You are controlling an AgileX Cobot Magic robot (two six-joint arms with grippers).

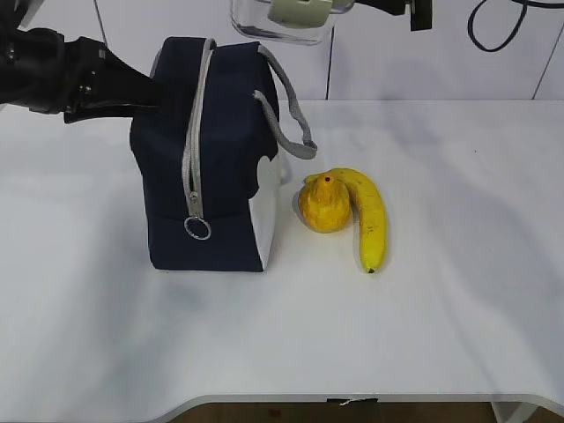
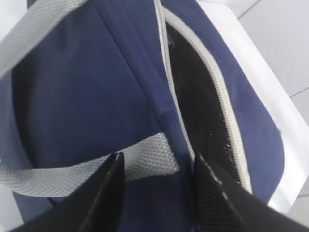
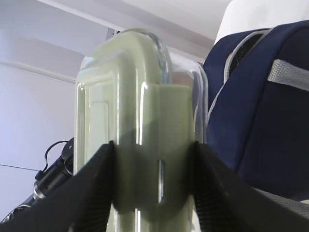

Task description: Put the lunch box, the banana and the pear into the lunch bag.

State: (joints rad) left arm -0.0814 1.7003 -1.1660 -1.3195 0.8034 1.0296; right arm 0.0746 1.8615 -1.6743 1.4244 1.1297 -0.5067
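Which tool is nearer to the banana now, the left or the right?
Right, though neither is close. The right tool holds the lunch box above the lunch bag; the left tool is at the bag's far side from the banana.

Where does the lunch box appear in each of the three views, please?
Exterior view: lunch box at the top edge, above the lunch bag.
Left wrist view: not in it; only the lunch bag shows.
Right wrist view: lunch box centre, between the pincer fingers.
Shared landmark: the bag's grey zipper.

lunch box cropped by top edge, left tool at left side of lunch bag, bag interior dark
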